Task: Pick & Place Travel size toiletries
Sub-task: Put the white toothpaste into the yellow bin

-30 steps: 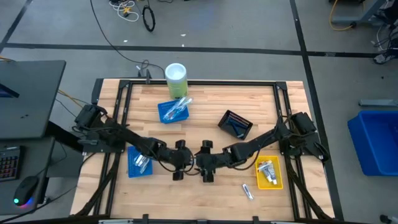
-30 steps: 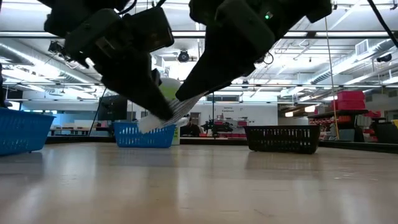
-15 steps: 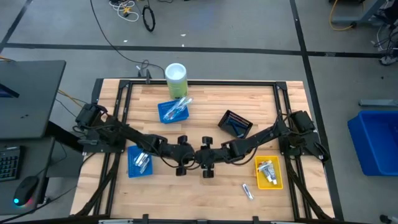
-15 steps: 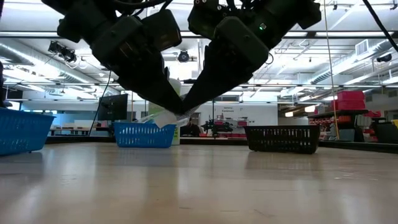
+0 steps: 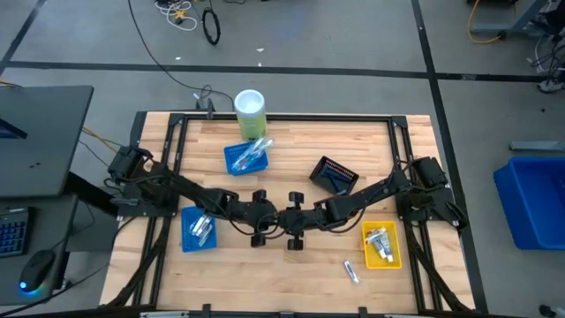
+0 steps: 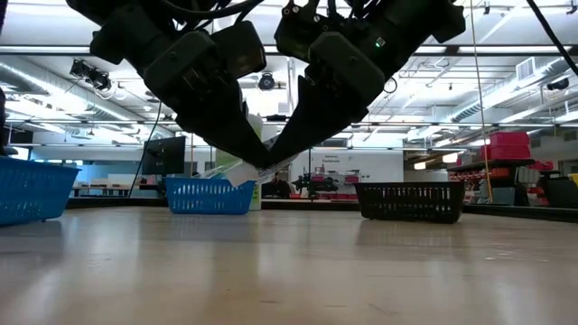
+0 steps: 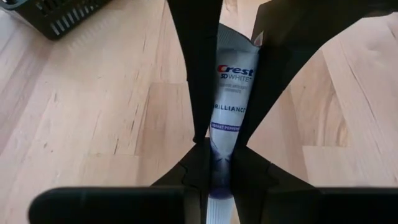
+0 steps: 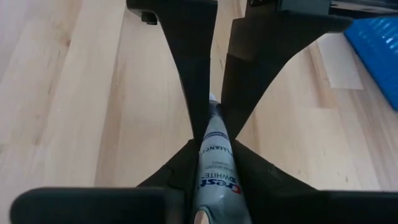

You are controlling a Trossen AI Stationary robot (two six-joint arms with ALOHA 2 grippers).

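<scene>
A white travel-size toothpaste tube (image 7: 233, 81) with blue print hangs above the middle of the table, between my two grippers. My left gripper (image 5: 269, 220) comes from the table's left and is shut on one end. My right gripper (image 5: 283, 222) comes from the table's right, and its fingers are closed against the other end. In the low view the tube (image 6: 240, 171) shows clear of the tabletop. Other toiletries lie in the blue trays and the yellow tray. One loose tube (image 5: 351, 271) lies flat on the table near the front right. My left gripper pinches the tube's narrow purple-and-white end (image 7: 221, 167) between its two fingers. The fingers slant down from the table's left and lie along the tube. My right gripper pinches the tube's printed end (image 8: 215, 167) between its two fingers, slanting down from the table's right and along the tube. The tube spans both grippers, lifted clear and nearly level.
A blue tray (image 5: 231, 152) stands at the far middle and another blue tray (image 5: 187, 238) at the near left. A black tray (image 5: 325, 168) and a yellow tray (image 5: 395, 238) are on the right. A tall green-and-white cylinder (image 5: 250, 108) stands at the far edge.
My left gripper has carried the tube a little up and toward the table's right, and the tube has levelled out. My right gripper has closed its fingers around the tube's other end.
</scene>
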